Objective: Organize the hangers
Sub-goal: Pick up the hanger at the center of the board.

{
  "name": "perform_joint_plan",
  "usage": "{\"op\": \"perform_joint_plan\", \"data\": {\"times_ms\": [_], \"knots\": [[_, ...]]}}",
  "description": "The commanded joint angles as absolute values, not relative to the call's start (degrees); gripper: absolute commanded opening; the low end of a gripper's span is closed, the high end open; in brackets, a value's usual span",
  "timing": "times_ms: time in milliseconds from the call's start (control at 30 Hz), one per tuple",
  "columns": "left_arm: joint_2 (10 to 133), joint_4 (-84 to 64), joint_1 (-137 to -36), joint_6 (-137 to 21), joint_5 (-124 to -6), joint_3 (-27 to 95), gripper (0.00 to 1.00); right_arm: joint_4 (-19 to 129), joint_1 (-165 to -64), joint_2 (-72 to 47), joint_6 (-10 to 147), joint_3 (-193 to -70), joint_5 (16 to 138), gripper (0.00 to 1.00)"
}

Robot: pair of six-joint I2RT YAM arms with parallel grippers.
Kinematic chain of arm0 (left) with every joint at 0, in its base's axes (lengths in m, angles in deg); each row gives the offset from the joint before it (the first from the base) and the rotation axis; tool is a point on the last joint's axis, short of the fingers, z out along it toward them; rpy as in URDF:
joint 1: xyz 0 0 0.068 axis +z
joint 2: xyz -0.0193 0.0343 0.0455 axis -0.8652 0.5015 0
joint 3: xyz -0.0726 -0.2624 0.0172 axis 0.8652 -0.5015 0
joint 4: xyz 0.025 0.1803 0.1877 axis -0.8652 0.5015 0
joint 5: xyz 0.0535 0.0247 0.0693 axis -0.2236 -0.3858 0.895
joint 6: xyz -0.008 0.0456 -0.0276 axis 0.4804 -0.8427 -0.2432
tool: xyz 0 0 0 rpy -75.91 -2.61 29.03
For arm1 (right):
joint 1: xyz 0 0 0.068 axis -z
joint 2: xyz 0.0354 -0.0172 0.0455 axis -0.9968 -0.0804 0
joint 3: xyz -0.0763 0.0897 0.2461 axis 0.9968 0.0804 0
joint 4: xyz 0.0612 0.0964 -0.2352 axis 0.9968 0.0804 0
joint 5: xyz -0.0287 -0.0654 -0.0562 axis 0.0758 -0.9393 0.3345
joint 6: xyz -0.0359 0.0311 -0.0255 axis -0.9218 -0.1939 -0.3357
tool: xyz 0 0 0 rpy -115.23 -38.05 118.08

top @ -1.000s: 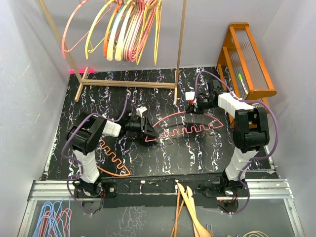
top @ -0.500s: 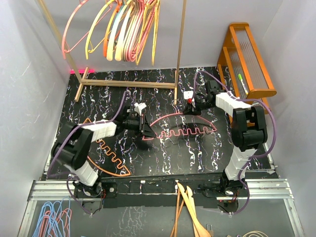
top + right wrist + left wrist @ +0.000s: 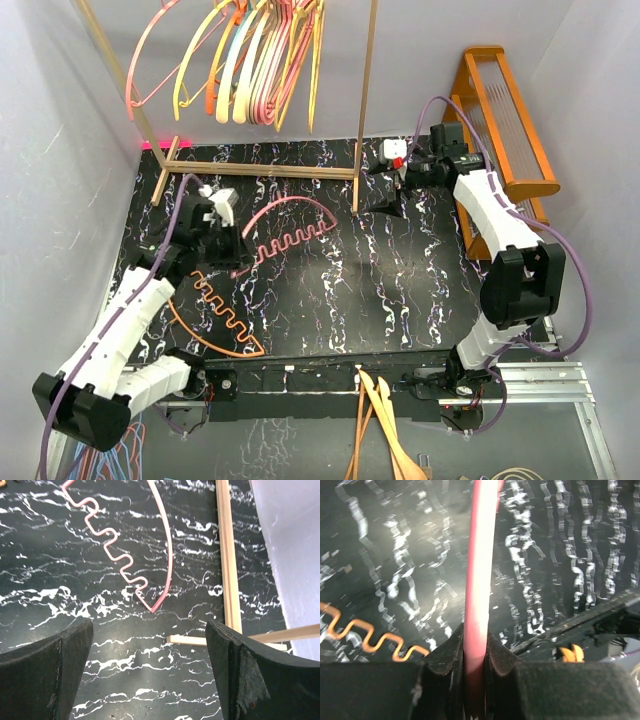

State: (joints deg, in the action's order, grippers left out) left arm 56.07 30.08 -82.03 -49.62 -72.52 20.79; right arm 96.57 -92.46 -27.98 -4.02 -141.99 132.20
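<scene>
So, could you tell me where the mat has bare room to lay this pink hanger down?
The widest bare patch is the middle of the mat, bordered by the pink hanger, the right arm and the near rail. The left side is crowded: the orange hanger lies there near the left gripper.

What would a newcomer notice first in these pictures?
The pink hanger stands out first, clamped in the left end effector over the left of the table. Nearer, an orange hanger lies flat. At the back, a colourful bunch of hangers hangs on the rack.
</scene>
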Motion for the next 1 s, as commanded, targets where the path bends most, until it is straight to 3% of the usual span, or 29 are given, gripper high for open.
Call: {"op": "perform_joint_plan", "data": {"times_ms": [0, 133, 400, 633, 967], "knots": [[53.54, 43.40, -73.90, -51.85, -60.62, 21.78, 0.00, 102.09, -92.35, -24.29, -2.50, -146.46, 138.32, 0.98], [54.98, 39.19, -59.29, -56.25, -67.80, 20.47, 0.00, 102.60, -92.50, -22.74, -3.03, -146.21, 139.71, 0.98], [61.92, 32.99, -47.39, -59.12, -66.15, 32.47, 0.00, 104.51, -92.51, -17.78, -4.66, -143.44, 140.06, 0.98], [64.75, 28.91, -46.98, -63.65, -50.28, 39.06, 0.00, 105.24, -92.44, -15.22, -5.83, -141.49, 139.21, 0.98], [68.43, 18.36, -46.90, -71.51, -53.11, 50.66, 0.00, 104.86, -92.42, -12.63, -7.13, -137.75, 139.92, 0.98]]}}
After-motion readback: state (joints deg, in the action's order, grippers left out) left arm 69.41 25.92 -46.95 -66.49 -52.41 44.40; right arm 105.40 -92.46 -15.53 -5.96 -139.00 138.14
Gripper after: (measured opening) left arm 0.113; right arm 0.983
